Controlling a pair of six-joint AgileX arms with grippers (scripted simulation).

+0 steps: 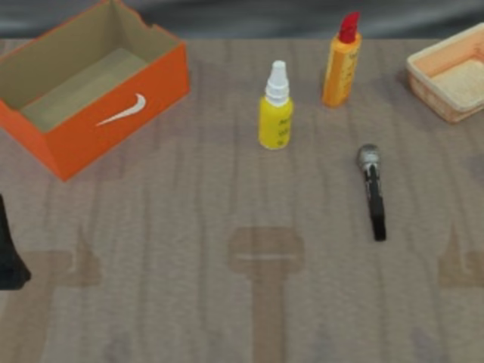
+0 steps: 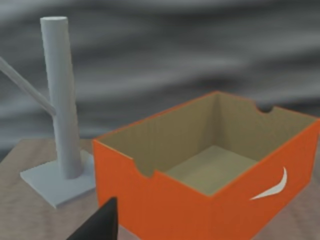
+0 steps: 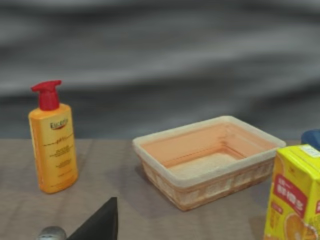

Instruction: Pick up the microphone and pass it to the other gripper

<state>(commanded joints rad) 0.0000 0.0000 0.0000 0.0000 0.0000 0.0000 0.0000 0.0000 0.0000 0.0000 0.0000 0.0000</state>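
Observation:
The microphone (image 1: 372,193) lies flat on the table right of centre, silver mesh head toward the back and black handle toward the front. Nothing touches it. Its head (image 3: 50,233) also peeks into the right wrist view, beside one black finger (image 3: 102,225) of my right gripper. That finger stands alone with nothing against it, and the right gripper is outside the top view. My left gripper (image 1: 9,261) is parked at the table's left edge, far from the microphone. Its one visible finger (image 2: 100,225) points at the orange box, with nothing held.
An open orange shoebox (image 1: 83,128) fills the back left. A yellow dropper bottle (image 1: 275,113) and an orange pump bottle (image 1: 342,64) stand behind the microphone. A basket (image 1: 423,72) sits at the back right, with a yellow juice carton (image 3: 295,195) near it. A grey stand (image 2: 62,100) rises beyond the shoebox.

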